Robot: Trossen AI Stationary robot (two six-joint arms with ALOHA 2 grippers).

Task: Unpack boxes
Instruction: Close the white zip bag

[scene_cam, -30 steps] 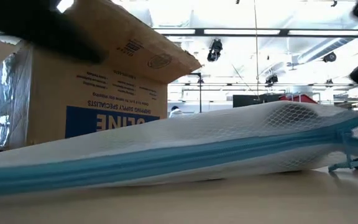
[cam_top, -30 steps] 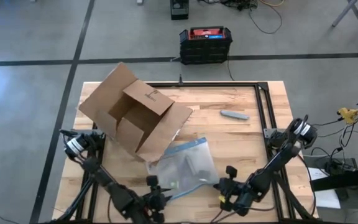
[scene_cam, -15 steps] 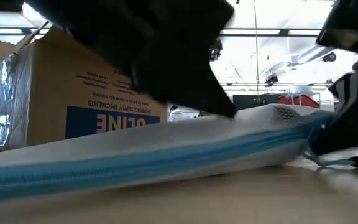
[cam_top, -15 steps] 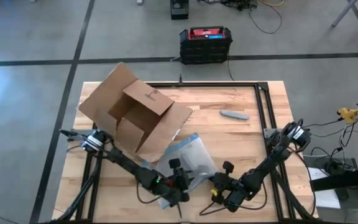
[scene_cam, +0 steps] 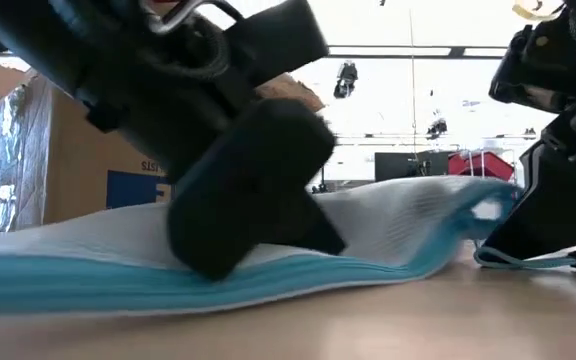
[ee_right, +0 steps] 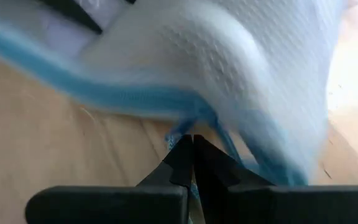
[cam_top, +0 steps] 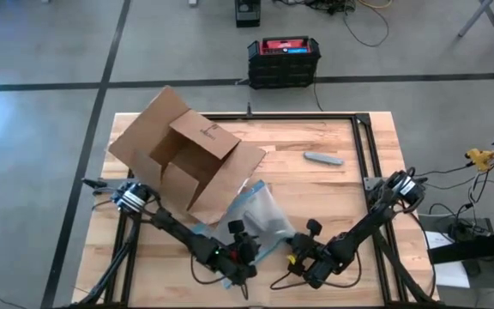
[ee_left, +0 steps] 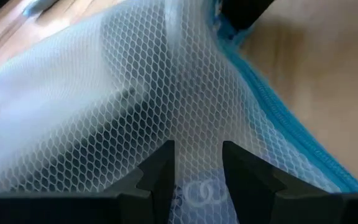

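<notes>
left gripper [cam_top: 240, 243]: right at the near edge from where I'm driving, fingers [ee_left: 160, 174] partly apart and pressed onto the clear mesh zip pouch with the blue edge [cam_top: 260, 221]. Can't tell if it's actually pinching it.
right gripper [cam_top: 301, 251]: just beside the pouch's near right corner, fingers shut tight at the blue zipper edge [ee_right: 129, 99]. I can't tell if the pull tab is caught between them.
pouch: lying rumpled on the light wooden tabletop [cam_top: 333, 197], between both grippers.
box: the big brown corrugated cardboard box with the blue label [cam_top: 183, 159] sits behind the pouch on the table's left, flaps open, touching the pouch.
small grey thing [cam_top: 323, 158]: flat on the far right, well apart.
black crate with red top [cam_top: 283, 58]: on the floor beyond the table.
</notes>
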